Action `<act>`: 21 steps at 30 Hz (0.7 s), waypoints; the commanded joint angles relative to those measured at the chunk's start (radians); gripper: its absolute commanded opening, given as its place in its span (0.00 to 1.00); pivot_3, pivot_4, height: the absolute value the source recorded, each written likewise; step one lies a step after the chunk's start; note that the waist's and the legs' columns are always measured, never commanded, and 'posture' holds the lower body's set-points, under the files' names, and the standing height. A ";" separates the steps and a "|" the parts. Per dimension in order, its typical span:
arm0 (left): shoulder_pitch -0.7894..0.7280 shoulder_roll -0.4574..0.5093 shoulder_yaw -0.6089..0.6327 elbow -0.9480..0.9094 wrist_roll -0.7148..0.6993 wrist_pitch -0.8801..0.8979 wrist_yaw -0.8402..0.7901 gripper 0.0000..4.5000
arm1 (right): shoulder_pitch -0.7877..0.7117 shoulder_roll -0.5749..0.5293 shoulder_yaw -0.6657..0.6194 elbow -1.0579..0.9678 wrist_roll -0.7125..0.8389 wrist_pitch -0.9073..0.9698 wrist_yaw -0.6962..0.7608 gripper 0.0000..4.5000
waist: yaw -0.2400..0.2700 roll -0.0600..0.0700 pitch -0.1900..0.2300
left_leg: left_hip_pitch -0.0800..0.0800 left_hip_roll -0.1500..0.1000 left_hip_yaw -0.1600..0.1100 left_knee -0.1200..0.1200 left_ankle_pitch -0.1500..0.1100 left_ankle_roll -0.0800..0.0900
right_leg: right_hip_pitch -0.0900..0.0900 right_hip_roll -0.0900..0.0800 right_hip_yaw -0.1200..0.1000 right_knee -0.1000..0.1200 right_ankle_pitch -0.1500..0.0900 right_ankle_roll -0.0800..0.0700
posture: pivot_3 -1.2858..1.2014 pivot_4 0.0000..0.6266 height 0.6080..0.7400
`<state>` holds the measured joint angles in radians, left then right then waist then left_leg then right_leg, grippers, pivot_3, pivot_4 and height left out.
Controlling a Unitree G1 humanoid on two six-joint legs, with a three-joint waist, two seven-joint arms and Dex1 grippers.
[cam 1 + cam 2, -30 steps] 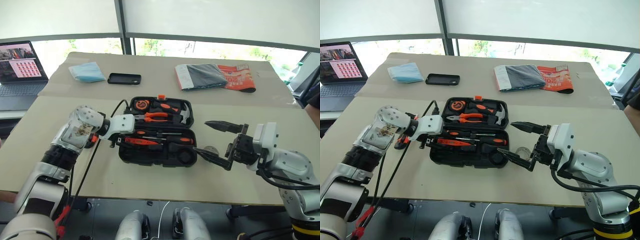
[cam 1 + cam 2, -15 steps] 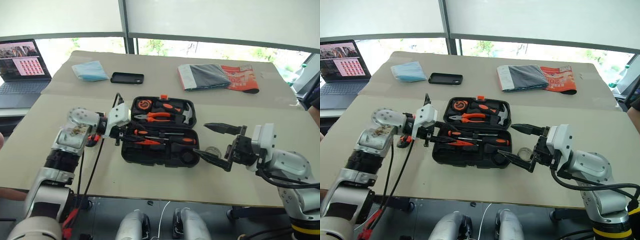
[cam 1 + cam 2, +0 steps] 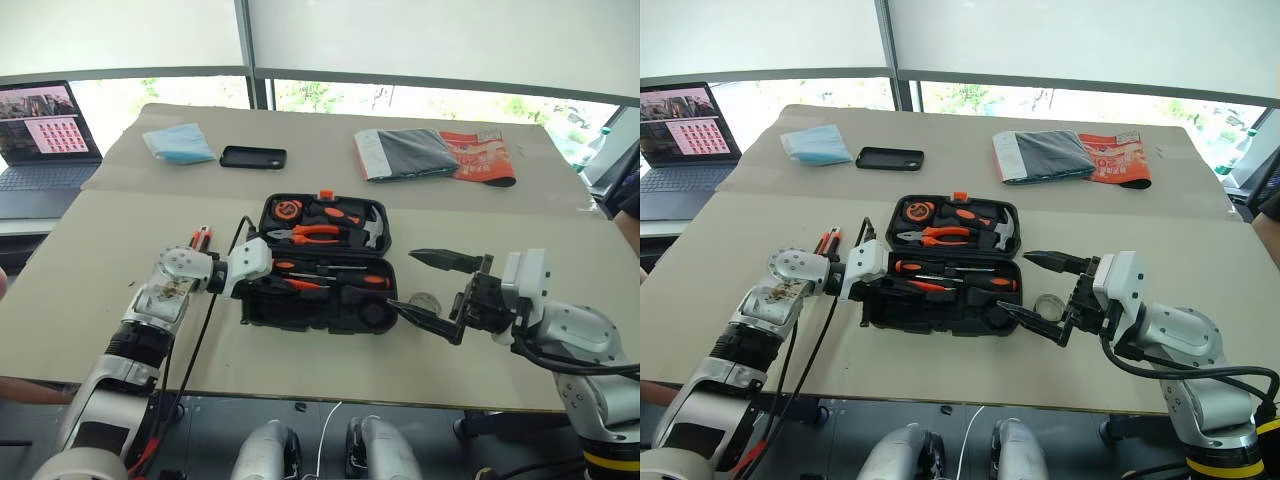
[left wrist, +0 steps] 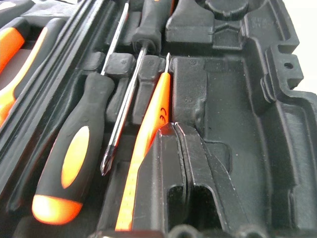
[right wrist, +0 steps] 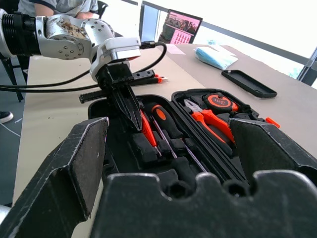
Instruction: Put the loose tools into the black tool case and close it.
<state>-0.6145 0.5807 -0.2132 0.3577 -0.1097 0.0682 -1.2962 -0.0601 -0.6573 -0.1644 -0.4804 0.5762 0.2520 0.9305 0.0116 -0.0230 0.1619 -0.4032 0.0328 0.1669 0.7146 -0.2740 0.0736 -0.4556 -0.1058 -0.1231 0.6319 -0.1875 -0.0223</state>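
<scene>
I see the black tool case point(image 3: 322, 268) open mid-table. Left gripper point(image 5: 132, 112) pinched closed over its near-left slots, holding nothing; left wrist view shows thin orange screwdriver point(image 4: 148, 129) alongside. Right gripper point(image 3: 432, 290) spread wide, empty, right of case.

Laptop point(image 3: 42, 125), phone point(image 3: 253, 157), perhaps a face mask point(image 3: 179, 143), magazines point(image 3: 435, 154).

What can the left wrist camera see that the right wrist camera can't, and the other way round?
Left wrist view alone: the Phillips tip of a screwdriver, close up, and the printing on the thin orange screwdriver.
Right wrist view alone: the phone, the laptop, the blue mask, the pliers, the tape measure, and the open right gripper.
Both: the open case, the screwdrivers in it, and the shut left gripper over them.
</scene>
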 commanded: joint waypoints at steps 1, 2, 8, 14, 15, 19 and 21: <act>0.030 -0.004 0.029 -0.038 -0.052 0.040 -0.005 0.01 | 0.010 0.000 -0.018 -0.024 0.028 -0.001 0.000 1.00 | 0.000 0.000 0.000 | 0.000 0.000 0.000 0.000 0.000 0.000 | 0.000 0.000 0.000 0.000 0.000 0.000 | 0.52 0.24 1.00; 0.036 -0.006 0.039 -0.055 -0.076 0.040 -0.017 0.01 | 0.014 -0.001 -0.018 -0.026 0.030 0.000 0.001 1.00 | -0.001 0.000 0.000 | 0.000 0.000 0.000 0.000 0.000 0.000 | 0.000 0.000 0.000 0.001 0.000 0.000 | 0.52 0.24 1.00; 0.034 -0.002 0.091 -0.097 -0.134 0.078 0.003 0.01 | 0.024 -0.008 -0.020 -0.020 0.033 0.001 0.012 1.00 | 0.000 0.000 0.000 | -0.001 0.000 0.000 0.000 0.000 0.000 | -0.001 0.000 0.000 0.000 0.000 0.000 | 0.52 0.24 1.00; 0.020 -0.012 0.071 -0.038 -0.078 0.041 0.050 0.01 | 0.020 -0.005 -0.010 -0.018 0.035 0.003 0.009 1.00 | 0.000 0.000 0.000 | -0.001 0.000 0.000 0.000 0.000 0.000 | -0.001 0.000 0.000 -0.001 0.000 0.000 | 0.52 0.24 1.00; 0.019 -0.014 0.068 -0.031 -0.075 0.039 0.049 0.01 | 0.018 -0.005 -0.008 -0.018 0.035 0.004 0.008 1.00 | 0.000 0.000 0.000 | -0.001 0.000 0.000 0.000 0.000 0.000 | -0.001 0.000 0.000 -0.001 0.000 0.000 | 0.52 0.24 1.00; 0.027 -0.019 0.050 -0.020 -0.067 0.005 0.025 0.01 | 0.022 -0.004 -0.008 -0.019 0.033 0.005 0.006 1.00 | 0.000 0.000 0.000 | -0.001 0.000 0.000 0.000 0.000 0.000 | -0.001 0.000 0.000 -0.001 0.000 0.000 | 0.52 0.24 1.00; 0.016 -0.019 0.048 -0.002 -0.048 0.010 0.049 0.01 | 0.022 -0.003 -0.009 -0.020 0.033 0.006 0.003 1.00 | 0.000 0.000 0.000 | -0.001 0.000 0.000 0.000 0.000 0.000 | -0.001 0.000 0.000 -0.001 0.000 0.000 | 0.52 0.24 1.00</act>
<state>-0.5837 0.5617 -0.1584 0.3430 -0.1797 0.0848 -1.2637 -0.0330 -0.6577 -0.1639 -0.4811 0.5936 0.2573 0.9370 0.0120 -0.0228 0.1619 -0.4045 0.0325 0.1670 0.7148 -0.2741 0.0739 -0.4562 -0.1059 -0.1235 0.6312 -0.1873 -0.0221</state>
